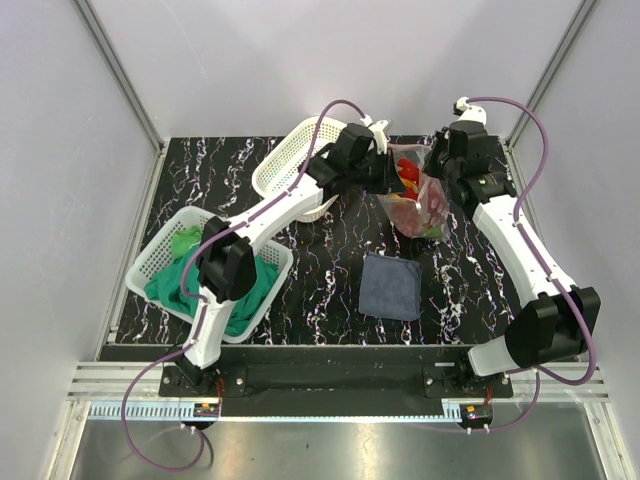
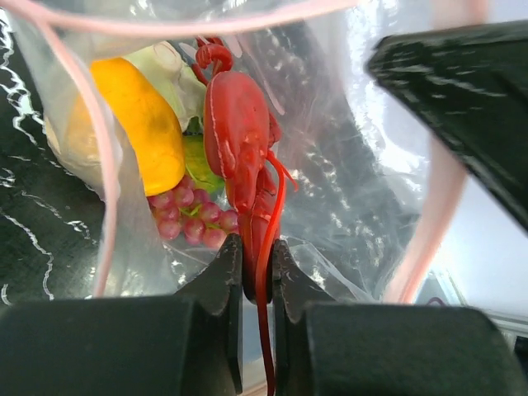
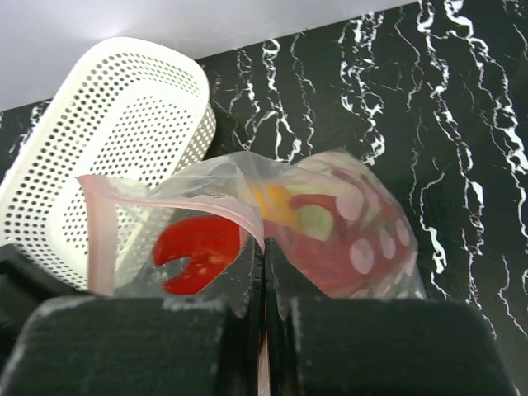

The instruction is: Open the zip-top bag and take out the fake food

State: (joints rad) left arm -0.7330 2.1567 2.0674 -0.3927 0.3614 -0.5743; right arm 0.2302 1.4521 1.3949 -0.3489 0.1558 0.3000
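Observation:
The clear zip-top bag [image 1: 418, 205] hangs open at the back middle of the table, held up between both grippers. My right gripper [image 3: 264, 247] is shut on the bag's pink zip edge [image 3: 165, 202]. My left gripper [image 2: 257, 260] reaches into the bag's mouth and is shut on the head end of the red lobster [image 2: 239, 132]. An orange fruit [image 2: 144, 124], a green piece [image 2: 198, 165] and small red grapes [image 2: 190, 216] lie deeper in the bag. A lobster claw [image 3: 194, 252] shows through the plastic in the right wrist view.
An empty white basket [image 1: 290, 165] stands just left of the bag, and shows in the right wrist view [image 3: 107, 124]. A second white basket [image 1: 165, 255] with a green cloth [image 1: 215, 290] stands at the left. A dark blue-grey folded cloth [image 1: 390, 285] lies near the middle.

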